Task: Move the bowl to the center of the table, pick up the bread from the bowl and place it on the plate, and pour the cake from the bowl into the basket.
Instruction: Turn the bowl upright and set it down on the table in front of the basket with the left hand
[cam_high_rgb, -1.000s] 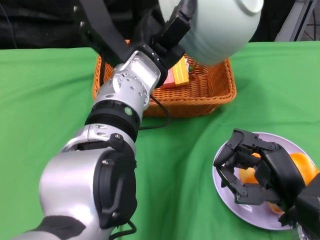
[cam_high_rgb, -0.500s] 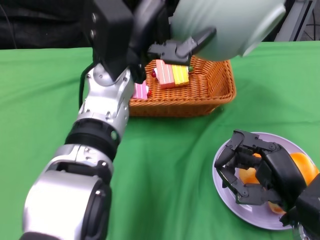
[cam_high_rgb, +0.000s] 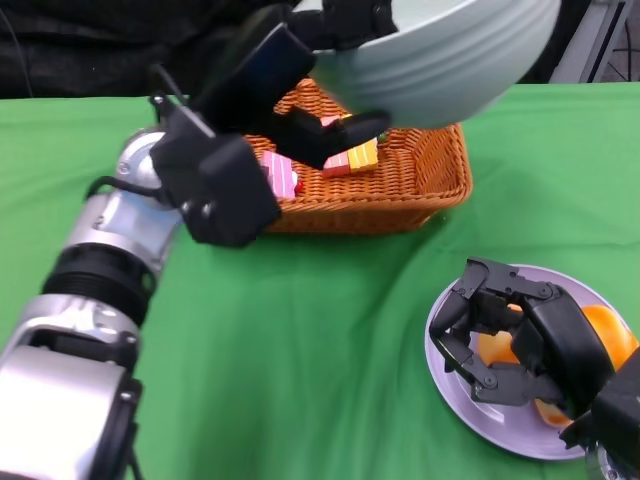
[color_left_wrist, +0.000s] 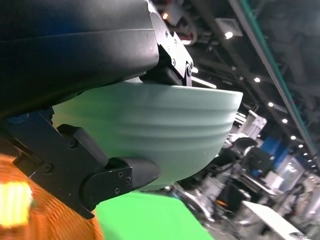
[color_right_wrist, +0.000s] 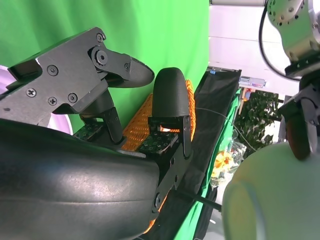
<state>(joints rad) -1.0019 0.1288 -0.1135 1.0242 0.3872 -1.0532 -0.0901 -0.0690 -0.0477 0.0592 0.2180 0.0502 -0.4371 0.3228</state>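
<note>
Since a second ago the left forearm (cam_high_rgb: 110, 250) has swung outward and lower, and the bowl (cam_high_rgb: 440, 60) it carries has turned from tipped-over, base toward the camera, to nearly level with its ribbed side showing. More of the basket (cam_high_rgb: 400, 180) is uncovered now, and a pink cake piece (cam_high_rgb: 280, 175) shows beside the pink-and-yellow one (cam_high_rgb: 350, 158) that was already lying in it. A green cloth covers the counter (cam_high_rgb: 330, 340), with black drapery behind its far edge; the left wrist view looks past the bowl (color_left_wrist: 150, 125) into a large hall with ceiling lights and equipment. The left hand (cam_high_rgb: 290, 110) grips the bowl at its rim, fingers under its side, holding it in the air above the far part of the basket, apart from the cake pieces below. The right hand (cam_high_rgb: 510, 345) hovers over the purple plate (cam_high_rgb: 450, 400) at the near right with its fingers curled inward; orange bread (cam_high_rgb: 610, 335) lies on the plate under and behind it, and I cannot tell whether the fingers touch it. That hand has not moved.
</note>
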